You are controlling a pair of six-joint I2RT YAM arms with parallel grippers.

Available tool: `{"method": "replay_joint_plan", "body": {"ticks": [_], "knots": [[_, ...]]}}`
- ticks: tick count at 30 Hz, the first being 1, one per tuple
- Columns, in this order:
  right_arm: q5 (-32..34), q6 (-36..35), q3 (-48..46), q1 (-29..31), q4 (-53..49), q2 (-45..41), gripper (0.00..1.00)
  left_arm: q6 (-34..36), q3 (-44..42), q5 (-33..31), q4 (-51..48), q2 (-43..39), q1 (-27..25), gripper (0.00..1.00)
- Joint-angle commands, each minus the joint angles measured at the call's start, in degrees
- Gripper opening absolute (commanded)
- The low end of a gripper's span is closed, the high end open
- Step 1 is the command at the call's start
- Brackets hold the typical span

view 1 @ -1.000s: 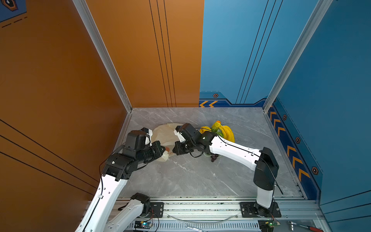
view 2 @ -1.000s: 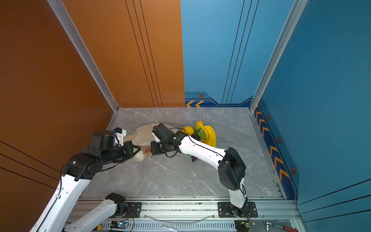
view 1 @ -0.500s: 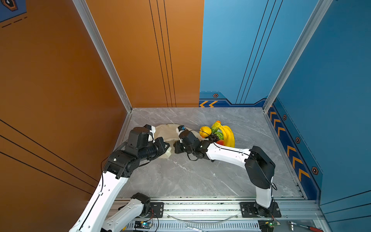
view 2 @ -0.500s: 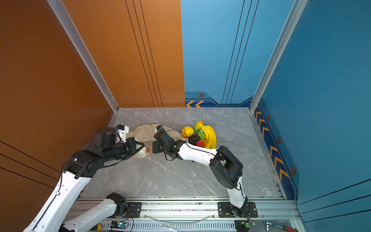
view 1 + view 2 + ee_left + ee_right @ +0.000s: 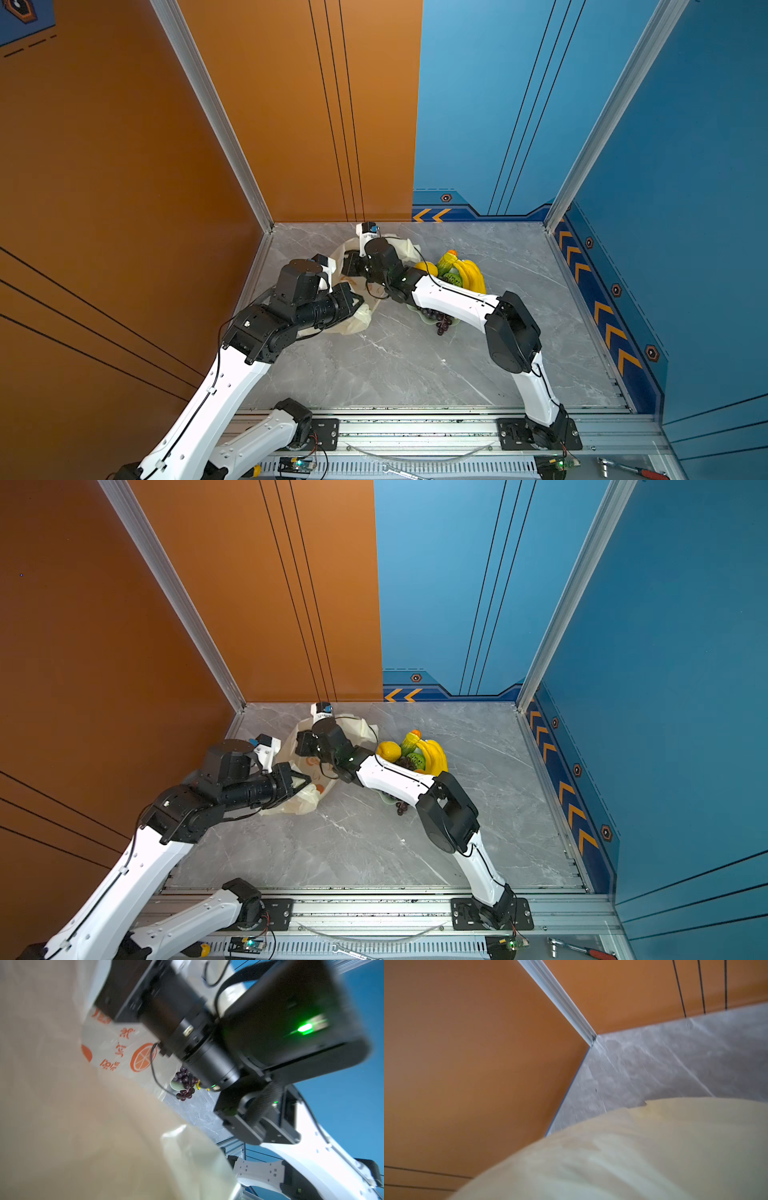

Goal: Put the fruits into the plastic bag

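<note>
The cream plastic bag [image 5: 355,322] [image 5: 303,804] lies at the back left of the floor, stretched between my two grippers. My left gripper [image 5: 358,300] [image 5: 306,779] is shut on the bag's near edge. My right gripper [image 5: 351,264] [image 5: 302,744] reaches across and is shut on its far side. In both wrist views the plastic bag [image 5: 83,1126] [image 5: 633,1157] hides the jaws. To the right the fruits are piled up: a banana bunch [image 5: 471,274] [image 5: 434,756], a yellow round fruit [image 5: 426,268] [image 5: 388,750], a green ball [image 5: 417,760] and grapes [image 5: 441,325] [image 5: 185,1082].
The fruits rest on a pale green dish [image 5: 423,314] [image 5: 386,798], partly under my right forearm [image 5: 449,299]. The orange wall [image 5: 477,1064] stands close behind the bag. Tools lie on the front rail [image 5: 623,469].
My right gripper has swung back and to the left, pulling the bag toward the far corner. My left gripper has shifted slightly. More of the fruits show now.
</note>
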Motion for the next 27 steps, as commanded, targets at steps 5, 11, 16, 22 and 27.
{"method": "replay_joint_plan", "body": {"ticks": [5,11,16,22,27], "knots": [[-1.04,-2.42,-23.10,4.38,-5.32,-9.77,0.00,-3.01,-2.34,1.58,6.72,-3.57,6.65,0.00],[-2.63,-10.32,-21.16,5.36,-1.98,-10.48,0.00,-7.19,-7.04,6.27,12.24,-4.62,8.38,0.00],[-2.17,-3.48,-10.65,0.29,6.40,-7.22,0.00,-7.25,-7.94,9.66,12.11,-4.49,7.15,0.00],[-3.14,11.97,-5.09,-3.32,16.76,-4.68,0.00,-7.44,-9.55,9.48,12.15,-4.77,6.39,0.00],[-6.72,11.30,-8.33,-1.99,12.51,-6.13,0.00,-7.66,-8.86,10.54,13.89,-4.01,6.24,0.00]]}}
